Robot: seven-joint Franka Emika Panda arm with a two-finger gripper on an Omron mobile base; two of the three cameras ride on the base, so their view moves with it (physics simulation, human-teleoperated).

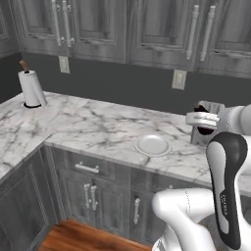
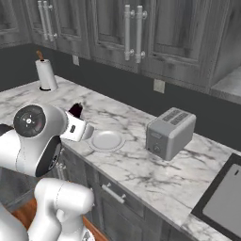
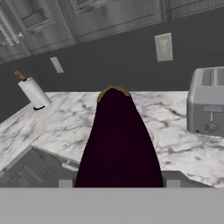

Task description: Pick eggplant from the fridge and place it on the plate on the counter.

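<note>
Left base view: the gripper (image 1: 205, 122) hangs above the veined white marble counter (image 1: 98, 127), clamped on the dark maroon eggplant (image 1: 204, 119), just right of the round, shallow, raised-rim plate (image 1: 153, 145). A paper towel roll (image 1: 32, 88) stands far left.

Right base view: the eggplant (image 2: 75, 110) is held above the counter, left of the plate (image 2: 106, 140); a boxy grey toaster (image 2: 170, 132) stands right.

Hand view: the smooth, tapering eggplant (image 3: 119, 144) points toward the counter (image 3: 170, 127).
</note>
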